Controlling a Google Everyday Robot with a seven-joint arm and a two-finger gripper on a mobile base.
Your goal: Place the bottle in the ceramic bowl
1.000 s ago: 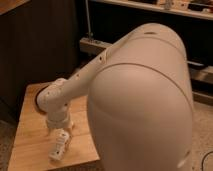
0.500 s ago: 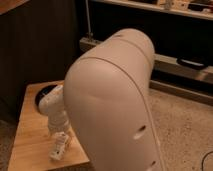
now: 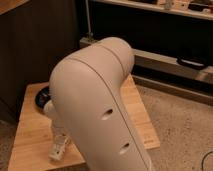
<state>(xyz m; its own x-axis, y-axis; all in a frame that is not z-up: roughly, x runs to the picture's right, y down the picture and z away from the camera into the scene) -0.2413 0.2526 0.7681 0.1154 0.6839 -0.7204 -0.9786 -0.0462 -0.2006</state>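
My gripper (image 3: 57, 149) hangs at the end of the white arm, low over the front left part of the wooden table (image 3: 27, 132). A pale slim shape shows at its tip; I cannot tell whether that is the bottle or the gripper itself. The black ceramic bowl (image 3: 42, 96) lies on the table behind the gripper, and only its left edge shows past the arm. The big white arm link (image 3: 100, 105) fills the middle of the view and hides most of the table.
A dark cabinet wall (image 3: 35, 45) stands behind the table on the left. A shelf unit with a metal rail (image 3: 165, 60) runs along the back right. Speckled floor (image 3: 180, 125) lies to the right of the table.
The big arm link has swung left and farther from the camera, uncovering more of the table. The gripper has come down lower above the table's front left.
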